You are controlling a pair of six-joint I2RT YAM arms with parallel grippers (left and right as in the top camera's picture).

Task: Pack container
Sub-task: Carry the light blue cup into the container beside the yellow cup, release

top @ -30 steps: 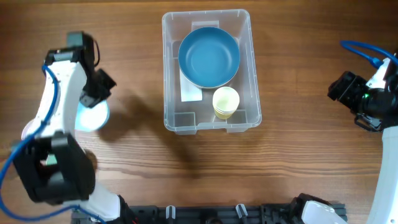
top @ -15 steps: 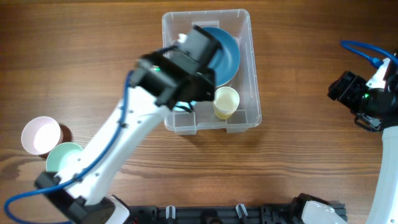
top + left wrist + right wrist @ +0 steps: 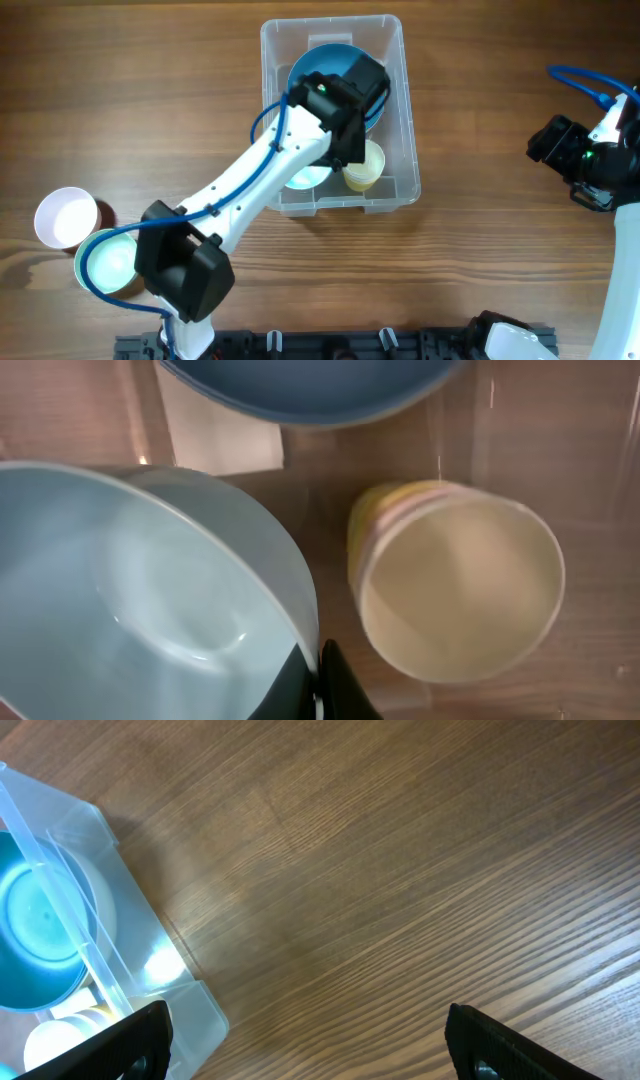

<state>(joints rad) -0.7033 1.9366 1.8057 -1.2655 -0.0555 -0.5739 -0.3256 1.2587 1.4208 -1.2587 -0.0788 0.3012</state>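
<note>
Found the container (image 3: 395, 110) mid-desk (image 3: 500, 280), long axis running away from the robot, directly beneath the left gripper (image 3: 322, 682) and well apart from the right gripper (image 3: 307, 1020); so judged the left arm far the nearer. Saw the left gripper clamped on the rim of a pale bowl (image 3: 150, 600), holding it inside the container's near end, just beside a yellow cup (image 3: 455, 595) and short of a blue bowl (image 3: 300, 380); could not tell whether resting on the floor yet. Noted the right gripper spread wide over bare wood, gripping nothing. Took the container for clear, thin-walled plastic with rounded corners, a thick rim and a white label (image 3: 220, 440) on its base; the bowls for smooth, glossy, round ware; the cup for ribbed, possibly several nested. Spotted a pink cup (image 3: 66, 217) and a green bowl (image 3: 105, 262) out on the desk, near the left arm's base. Reckoned the coming move a straight lowering and release, keeping clear of the yellow cup.
</note>
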